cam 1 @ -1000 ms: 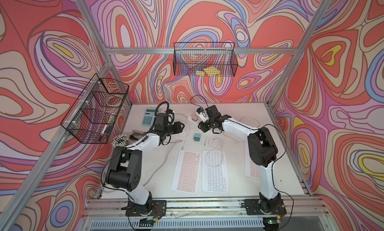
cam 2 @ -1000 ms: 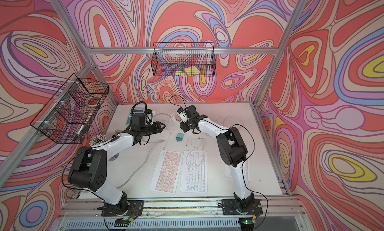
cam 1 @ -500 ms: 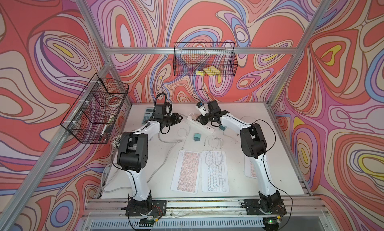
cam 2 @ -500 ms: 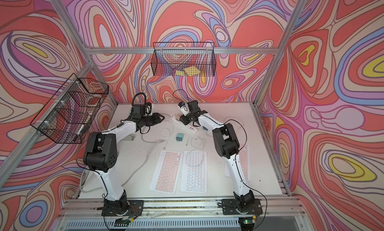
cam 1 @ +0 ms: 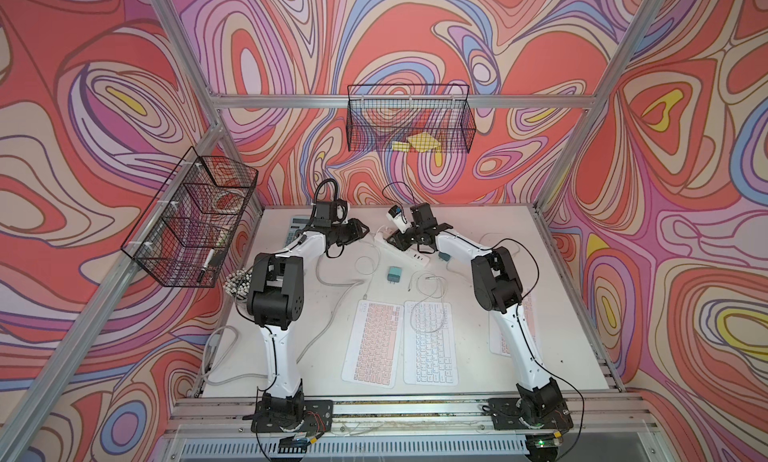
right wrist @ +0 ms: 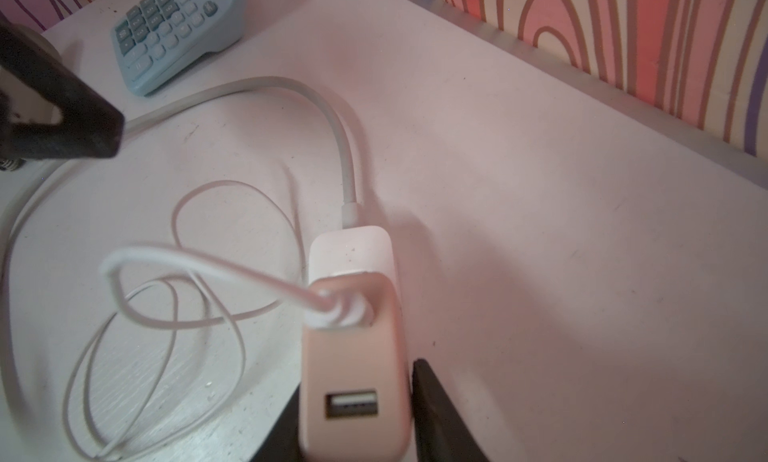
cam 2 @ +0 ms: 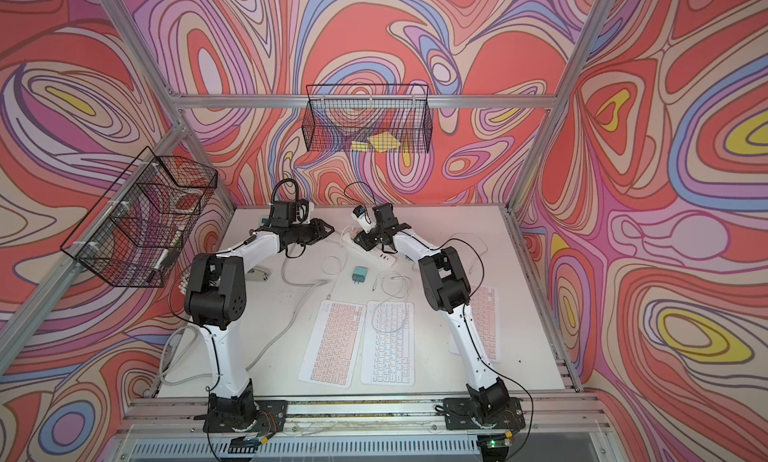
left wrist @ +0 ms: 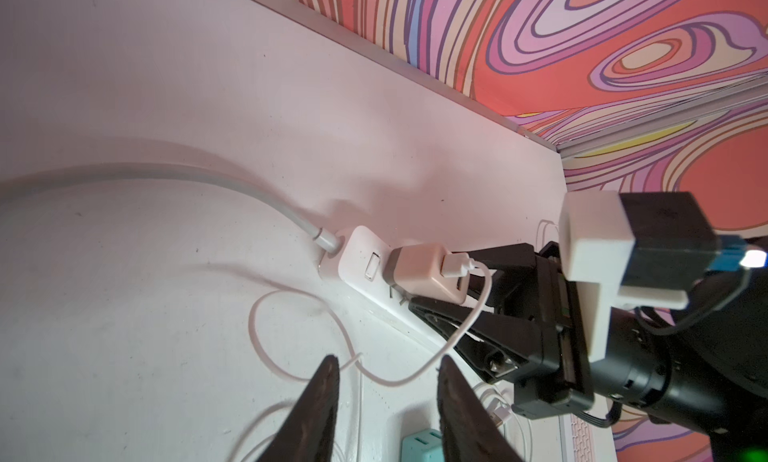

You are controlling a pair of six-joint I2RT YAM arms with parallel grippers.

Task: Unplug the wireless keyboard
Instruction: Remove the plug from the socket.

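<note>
Table: white, scuffed, aluminium-framed. Walls: red, pink and lilac swirls.
Wire baskets: one on the back wall, one on the left.
Front centre: pink keyboard beside white keyboard; third keyboard under right arm.
Rear: strip, charger on it, cable looping off.
Right gripper: clamped on charger.
Left gripper: jaws apart, empty, near strip.
Calculator: rear left.
</note>
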